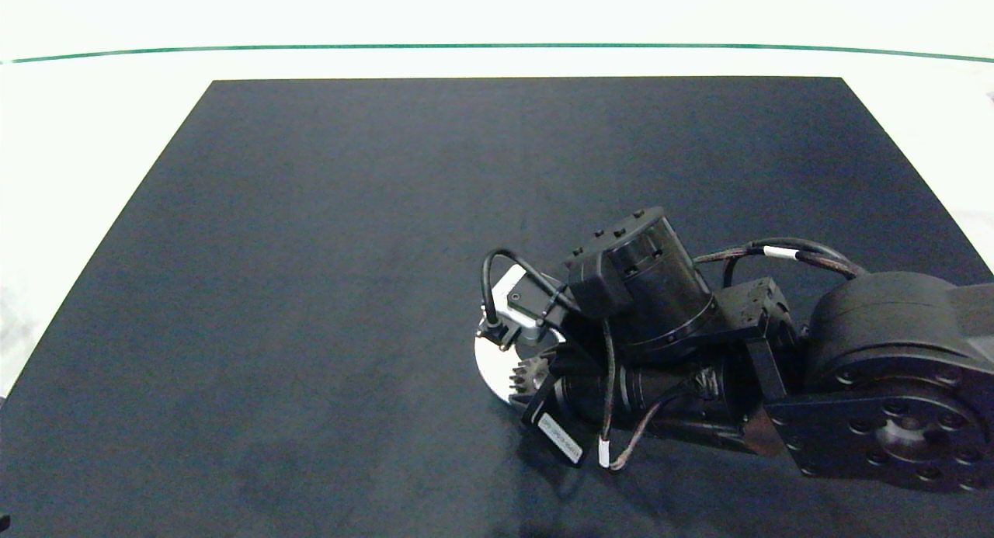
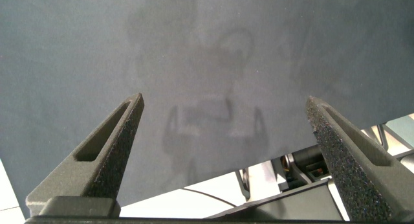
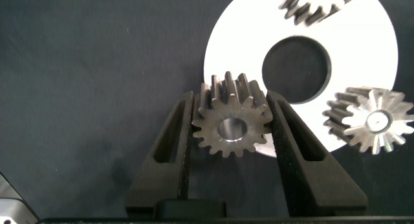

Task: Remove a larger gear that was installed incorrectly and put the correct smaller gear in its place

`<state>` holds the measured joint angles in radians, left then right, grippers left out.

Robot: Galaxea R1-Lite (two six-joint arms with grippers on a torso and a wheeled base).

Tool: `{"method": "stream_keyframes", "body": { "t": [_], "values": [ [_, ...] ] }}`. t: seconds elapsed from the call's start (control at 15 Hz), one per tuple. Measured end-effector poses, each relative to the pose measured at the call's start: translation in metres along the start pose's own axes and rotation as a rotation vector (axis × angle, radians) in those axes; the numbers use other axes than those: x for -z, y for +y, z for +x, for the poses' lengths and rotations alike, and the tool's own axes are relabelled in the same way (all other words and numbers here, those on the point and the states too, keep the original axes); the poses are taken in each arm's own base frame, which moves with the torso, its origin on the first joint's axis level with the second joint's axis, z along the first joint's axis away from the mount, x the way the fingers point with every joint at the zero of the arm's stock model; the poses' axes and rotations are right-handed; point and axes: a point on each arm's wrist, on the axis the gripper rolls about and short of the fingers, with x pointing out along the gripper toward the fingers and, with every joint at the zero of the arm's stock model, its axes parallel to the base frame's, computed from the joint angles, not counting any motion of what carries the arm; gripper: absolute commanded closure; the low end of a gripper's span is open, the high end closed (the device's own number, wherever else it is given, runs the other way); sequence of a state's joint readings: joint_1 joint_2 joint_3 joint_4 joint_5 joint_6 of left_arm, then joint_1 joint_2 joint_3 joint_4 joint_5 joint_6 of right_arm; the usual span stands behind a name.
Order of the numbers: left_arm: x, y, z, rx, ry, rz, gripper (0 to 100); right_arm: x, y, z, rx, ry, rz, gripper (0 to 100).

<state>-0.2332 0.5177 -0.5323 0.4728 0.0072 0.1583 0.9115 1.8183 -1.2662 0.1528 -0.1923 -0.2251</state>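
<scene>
Right gripper (image 3: 229,123): closed on a silver spur gear (image 3: 230,115); both grey fingers press against its teeth, at lower centre of the right wrist frame.
Held gear, identity: cannot tell from these pictures whether it is the larger gear or the smaller gear; it overlaps the lower left edge of the disc.
Disc (image 3: 362,49): white round plate with a large dark centre hole, upper right of the right wrist frame; in the head view only a sliver (image 1: 491,361) shows at the arm's left end.
Other gears: one toothed gear (image 3: 370,121) sits at the disc's right rim; another (image 3: 309,7) is cut off by the top edge of the frame.
Right arm: enters from the right edge of the head view and covers most of the disc, lower centre right.
Left gripper (image 2: 226,149): fingers spread wide, empty, over bare dark mat (image 1: 326,235); not visible in the head view.
Progress (judged): mid-exchange, one gear in hand at the disc edge. Whether removal or fitting is under way cannot be told; seating the correct gear appears outstanding.
</scene>
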Motion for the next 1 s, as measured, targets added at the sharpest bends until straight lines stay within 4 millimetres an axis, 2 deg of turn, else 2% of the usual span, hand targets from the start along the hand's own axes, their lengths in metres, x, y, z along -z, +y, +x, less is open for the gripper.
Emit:
{"method": "stream_keyframes", "body": {
  "t": [1.0],
  "values": [
    [0.004,-0.001,-0.002,0.0,-0.008,0.001,0,-0.003,0.002,0.012,0.016,0.008,0.006,72]
  ]
}}
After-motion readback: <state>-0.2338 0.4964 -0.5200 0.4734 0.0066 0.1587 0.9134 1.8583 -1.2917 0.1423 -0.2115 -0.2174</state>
